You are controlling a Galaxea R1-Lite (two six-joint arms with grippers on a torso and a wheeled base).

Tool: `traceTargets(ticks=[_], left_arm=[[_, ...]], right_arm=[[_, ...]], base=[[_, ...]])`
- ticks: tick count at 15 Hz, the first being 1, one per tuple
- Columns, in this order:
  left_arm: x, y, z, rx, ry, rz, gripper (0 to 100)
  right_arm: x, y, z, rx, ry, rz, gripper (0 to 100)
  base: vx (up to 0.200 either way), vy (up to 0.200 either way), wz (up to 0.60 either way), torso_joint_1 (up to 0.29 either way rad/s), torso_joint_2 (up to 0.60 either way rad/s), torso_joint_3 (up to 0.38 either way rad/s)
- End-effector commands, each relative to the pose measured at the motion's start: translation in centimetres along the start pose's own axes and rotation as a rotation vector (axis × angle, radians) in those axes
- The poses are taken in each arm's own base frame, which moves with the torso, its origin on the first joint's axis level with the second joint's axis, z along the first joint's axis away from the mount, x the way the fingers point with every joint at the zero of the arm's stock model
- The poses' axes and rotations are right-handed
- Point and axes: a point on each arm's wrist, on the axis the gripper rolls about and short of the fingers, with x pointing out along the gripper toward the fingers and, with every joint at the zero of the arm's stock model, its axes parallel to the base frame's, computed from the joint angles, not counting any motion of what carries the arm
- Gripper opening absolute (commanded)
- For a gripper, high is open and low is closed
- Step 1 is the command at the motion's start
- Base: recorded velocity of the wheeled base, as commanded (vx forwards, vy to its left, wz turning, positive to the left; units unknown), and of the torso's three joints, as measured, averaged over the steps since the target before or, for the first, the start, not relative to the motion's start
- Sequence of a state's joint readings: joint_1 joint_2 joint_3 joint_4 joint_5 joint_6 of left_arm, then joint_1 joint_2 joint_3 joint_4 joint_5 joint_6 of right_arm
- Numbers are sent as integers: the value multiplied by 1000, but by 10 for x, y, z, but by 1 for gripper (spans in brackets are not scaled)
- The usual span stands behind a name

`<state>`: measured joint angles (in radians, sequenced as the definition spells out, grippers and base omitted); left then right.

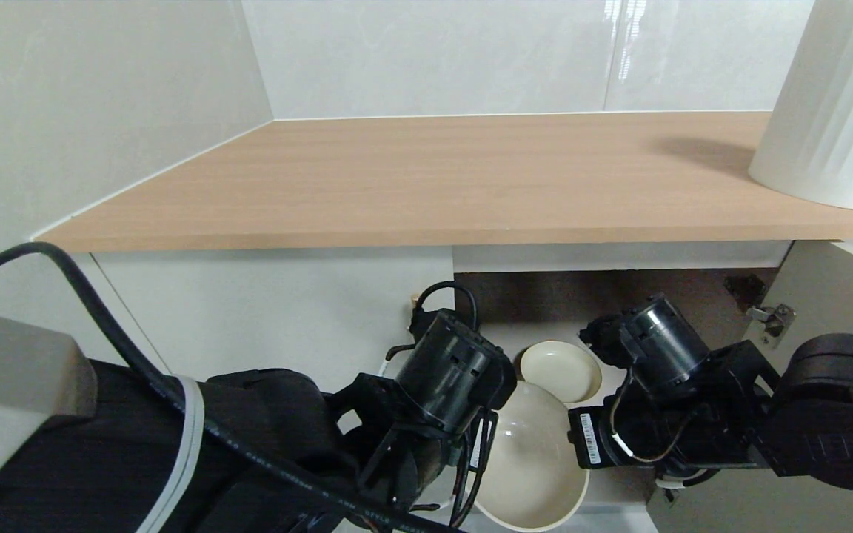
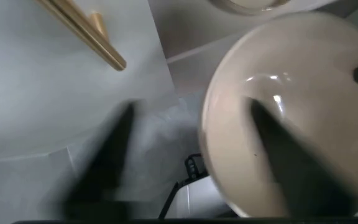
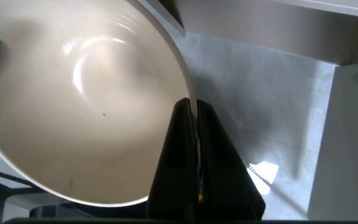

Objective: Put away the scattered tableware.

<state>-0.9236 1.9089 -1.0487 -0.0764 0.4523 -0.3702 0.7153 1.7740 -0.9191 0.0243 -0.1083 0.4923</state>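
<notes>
The large bowl (image 1: 537, 459) at lower centre has a smooth, glossy cream glaze that catches bright highlights. The small bowl (image 1: 561, 370) just above it looks the same. The table (image 1: 434, 178) is matt wood grain. At upper right stands a ribbed, satin-white vessel (image 1: 834, 111). The handle (image 2: 82, 31) is brushed golden metal.

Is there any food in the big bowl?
Empty. The big bowl shows only its bare, shiny cream inside with light glints, while the right gripper pinches its rim.

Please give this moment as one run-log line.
large bowl: tilted at open cabinet | right gripper: jaws shut on its rim | left gripper: jaws open at its rim | small bowl: inside cabinet
</notes>
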Motion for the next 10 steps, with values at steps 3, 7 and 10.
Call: traceTargets(ticks=[3, 7, 10], left_arm=[[0, 11, 7, -33, -16, 19, 100], [-5, 15, 12, -49, -34, 20, 100], [-4, 20, 13, -58, -35, 31, 100]], right_arm=[[15, -6, -8, 22, -42, -21, 0], [40, -33, -18, 91, -206, 8, 0], [72, -51, -15, 137, -273, -26, 0]], base=[[0, 0, 0, 0, 0, 0], [0, 0, 0, 0, 0, 0], [0, 0, 0, 0, 0, 0]])
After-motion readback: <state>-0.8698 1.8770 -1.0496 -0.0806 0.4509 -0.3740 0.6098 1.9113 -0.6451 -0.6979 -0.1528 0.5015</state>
